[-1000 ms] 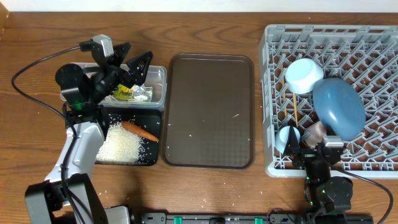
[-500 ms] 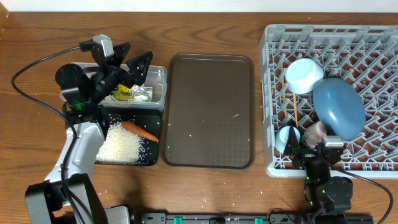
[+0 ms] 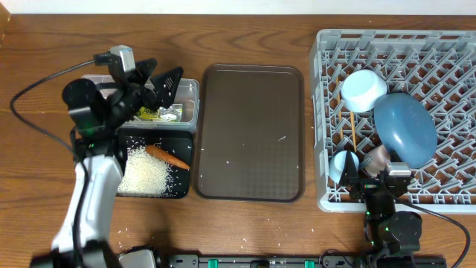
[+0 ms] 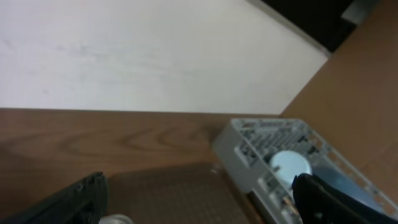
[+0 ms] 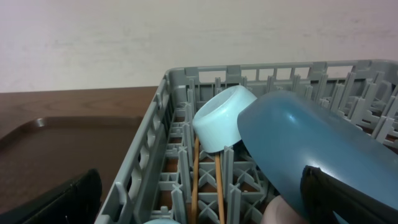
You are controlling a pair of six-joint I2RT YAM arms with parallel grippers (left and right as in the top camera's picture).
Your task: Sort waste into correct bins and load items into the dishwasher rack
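A: Overhead. The left gripper [image 3: 156, 77] hangs over the clear tub [image 3: 195, 104], jaws wide apart, nothing between them. The foil wrapper [image 3: 172, 112] and yellow-green packet [image 3: 149, 112] lie in the tub. The carrot [image 3: 166, 157] and rice [image 3: 145, 173] lie in the black tray [image 3: 187, 145]. The light blue cup [image 3: 343, 165] and pinkish-white cup [image 3: 377, 156] sit in the rack [image 3: 327, 89].

B: Risk?

A: The arm sits close above both bins. A sideways swing could clip the tub wall, shove it against the black tray and scatter rice. A few grains already lie loose on the surface [image 3: 44, 112].

B: Left wrist view?

A: Fingers at the two lower corners, spread, empty. The camera looks across the brown tray [image 4: 168, 193] toward the rack. The tub is barely in frame, so a descent from here would be nearly blind to it.

B: Right wrist view?

A: The right gripper [image 5: 200, 180] has its jaws apart and is empty, at the rack's near wall. The blue plate [image 5: 298, 143] leans tilted among the pegs. The pale blue bowl [image 5: 221, 121] lies on its side just beside the plate; I cannot tell if they touch. The chopsticks [image 5: 194, 180] run down into the lattice below the bowl.

B: Concern?

A: The plate looks propped, not slotted. A nudge from a finger could tip it toward the cups. The chopsticks are thin and may slip through the lattice if disturbed.
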